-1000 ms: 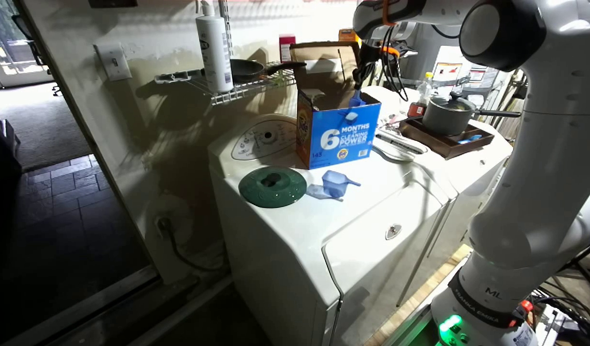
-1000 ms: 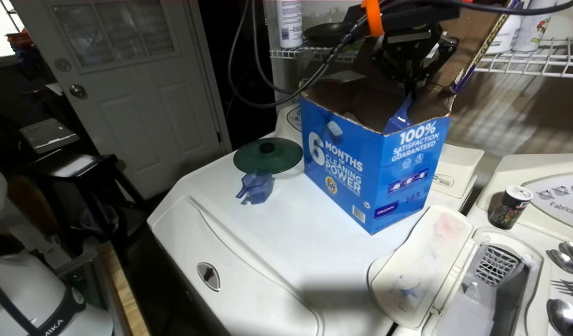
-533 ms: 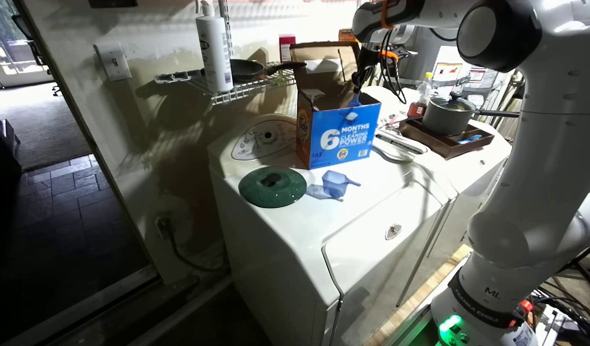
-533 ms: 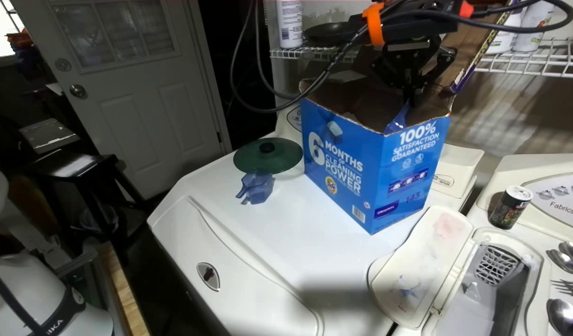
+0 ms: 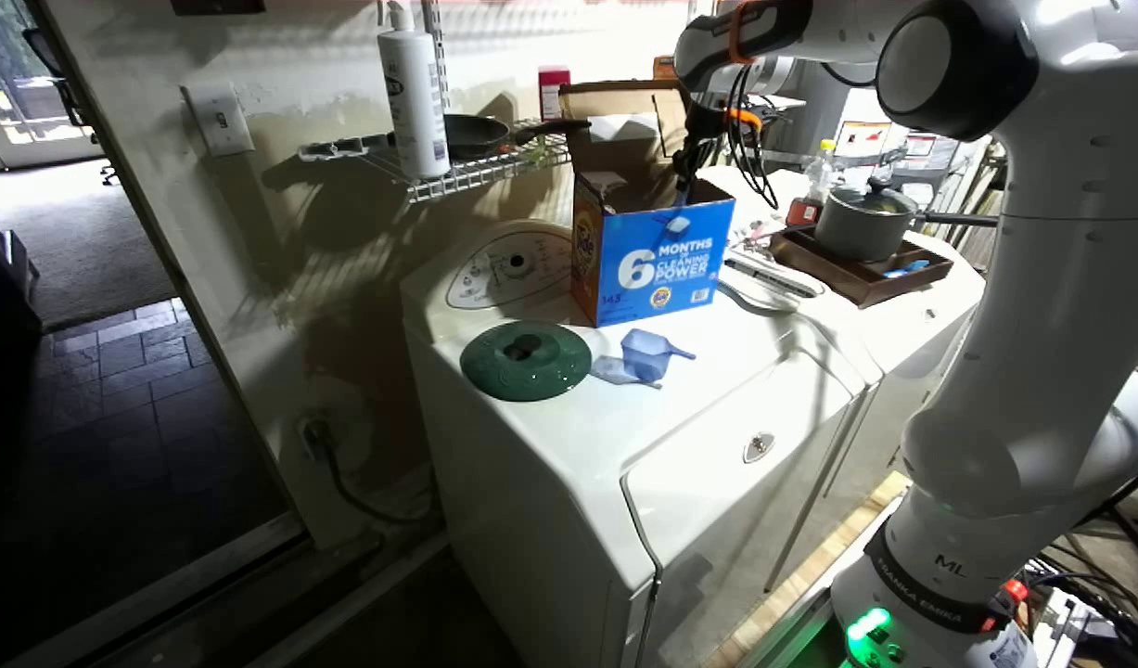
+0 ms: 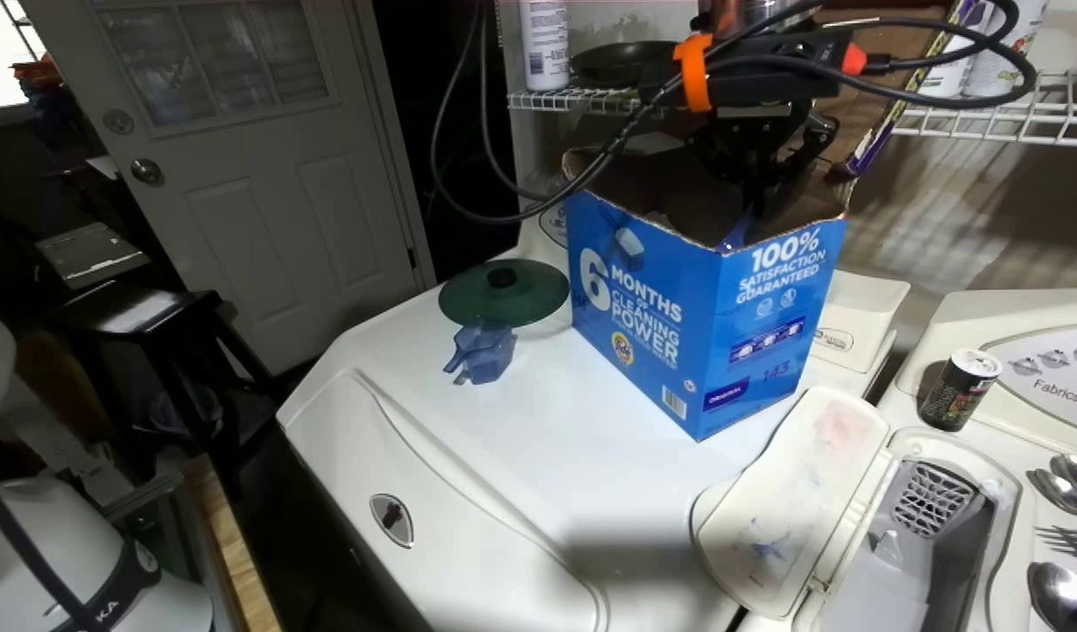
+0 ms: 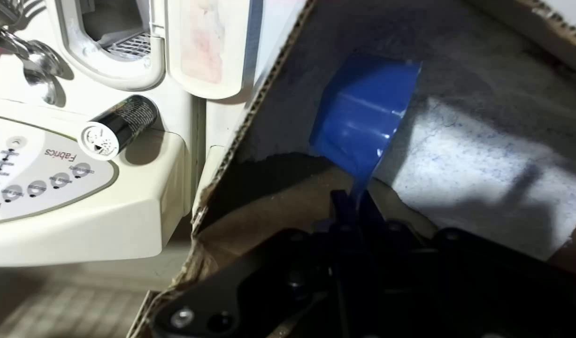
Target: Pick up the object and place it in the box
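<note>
In the wrist view a blue plastic scoop (image 7: pixel 365 110) hangs from my gripper (image 7: pixel 354 196), which is shut on its thin handle. Below the scoop, the inside of the box shows white, blue-flecked powder (image 7: pixel 485 164). The box (image 6: pixel 639 307), with its blue "6 MONTHS" panel and raised cardboard flap, stands upright on the white washer. In both exterior views my gripper (image 6: pixel 753 204) reaches down into the box's open top near one corner. Only a sliver of the held scoop (image 6: pixel 736 233) shows over the rim there; the rest is hidden by the box wall.
A second blue scoop (image 5: pixel 647 353) lies on the washer top beside a green lid (image 5: pixel 526 360). Further along are an opened white dispenser (image 6: pixel 907 527), a black shaker can (image 6: pixel 959 389) and a pot (image 5: pixel 865 223) in a wooden tray. A wire shelf (image 5: pixel 494 167) runs behind.
My gripper has come down into the box and shifted slightly left in both exterior views, carrying the scoop. Most of the scoop has sunk below the rim. The box has stayed put.
</note>
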Robot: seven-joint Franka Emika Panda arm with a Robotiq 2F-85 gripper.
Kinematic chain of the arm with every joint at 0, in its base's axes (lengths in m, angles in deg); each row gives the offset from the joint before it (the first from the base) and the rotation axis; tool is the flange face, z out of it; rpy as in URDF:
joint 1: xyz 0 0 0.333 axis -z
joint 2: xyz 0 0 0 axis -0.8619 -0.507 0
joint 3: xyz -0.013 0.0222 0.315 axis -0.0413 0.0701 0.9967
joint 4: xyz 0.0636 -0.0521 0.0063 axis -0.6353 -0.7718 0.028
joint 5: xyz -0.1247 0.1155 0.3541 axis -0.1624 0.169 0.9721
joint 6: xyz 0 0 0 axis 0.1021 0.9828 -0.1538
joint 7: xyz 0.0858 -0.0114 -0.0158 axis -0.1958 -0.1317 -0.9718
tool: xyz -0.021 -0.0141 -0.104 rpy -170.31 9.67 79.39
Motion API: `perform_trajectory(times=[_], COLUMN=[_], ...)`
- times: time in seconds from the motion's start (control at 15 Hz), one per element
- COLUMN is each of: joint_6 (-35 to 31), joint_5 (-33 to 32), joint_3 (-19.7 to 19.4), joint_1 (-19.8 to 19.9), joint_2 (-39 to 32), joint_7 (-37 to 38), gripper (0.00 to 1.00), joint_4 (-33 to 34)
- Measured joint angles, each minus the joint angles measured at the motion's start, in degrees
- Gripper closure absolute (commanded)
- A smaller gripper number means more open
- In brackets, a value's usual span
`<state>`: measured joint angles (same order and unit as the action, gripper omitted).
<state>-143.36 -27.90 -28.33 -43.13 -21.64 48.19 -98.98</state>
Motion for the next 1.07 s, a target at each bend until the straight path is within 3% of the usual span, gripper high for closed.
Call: perform_trajectory(times=[1.07], joint_6=[-0.69], joint_5=[2.66], joint_3=[1.08], joint_1=[1.89], joint_2=[-3.88], joint_7=[0.00], gripper=[0.98], joint_4=[0.18])
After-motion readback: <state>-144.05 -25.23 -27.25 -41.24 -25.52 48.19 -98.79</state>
